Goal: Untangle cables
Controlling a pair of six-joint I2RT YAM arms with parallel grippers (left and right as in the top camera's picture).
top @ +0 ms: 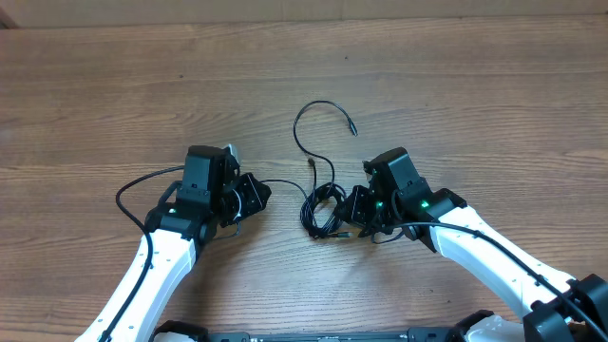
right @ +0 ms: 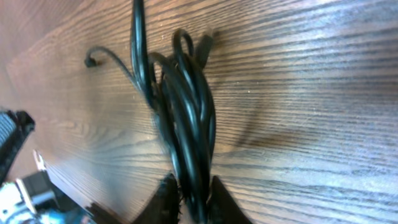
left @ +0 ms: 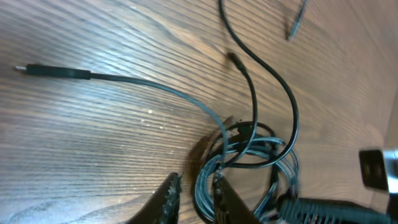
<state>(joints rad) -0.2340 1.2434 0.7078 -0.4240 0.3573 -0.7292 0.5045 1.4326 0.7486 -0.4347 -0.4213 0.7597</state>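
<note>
Two robot arms flank the cables [top: 323, 211], bunched in a small black coil at mid-tabletop [top: 456, 85]. One loose end arcs from the coil toward the far side, its plug [top: 352, 131] lying clear of the bunch. A second, shorter end points the same way. A third strand trails left along the wood toward the left end effector [top: 258, 195]. That end effector sits near the coil's left side, jaws narrowly parted, with bare wood showing in the gap beside a loop of the coil. The right end effector [top: 353, 205] meets the coil's right side, its fingers straddling the bundle closely; whether they pinch it cannot be told.
</note>
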